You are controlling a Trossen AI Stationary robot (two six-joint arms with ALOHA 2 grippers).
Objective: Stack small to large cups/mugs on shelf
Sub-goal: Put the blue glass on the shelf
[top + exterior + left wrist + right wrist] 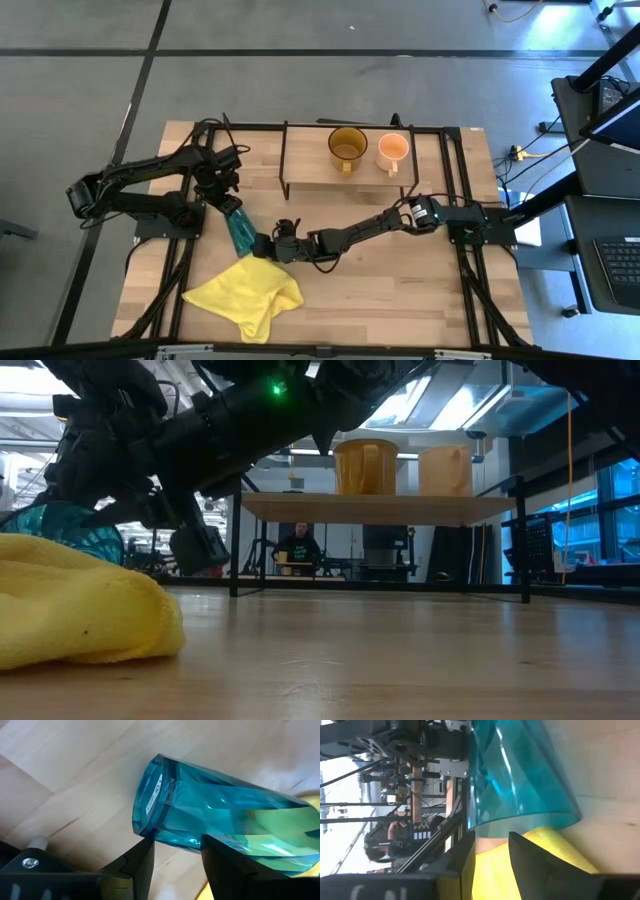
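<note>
1. Teal translucent tumbler [239,231] is held on its side above the light wooden tabletop [400,290], caught between the two grippers, its open mouth toward the yellow cloth [246,294].
2. Left gripper [229,206] sits at the tumbler's base end. In the left wrist view its dark fingers [135,866] are parted at one edge of the tumbler, not around it; can't tell if the pads actually touch.
3. Right gripper [262,246] is at the rim end, just beside the cloth. Its fingers [540,862] are spread too, with the tumbler's rim [520,775] right ahead of them and yellow cloth [555,847] showing between.
4. Low long light-wood shelf on thin black legs [310,172] is well beyond both grippers, at the back of the table.
5. On the shelf: the wide amber-yellow translucent mug [347,147] and the small pale-orange mug [392,150], upright, side by side but apart.
6. Low view also catches a person [297,547] in the room behind.
</note>
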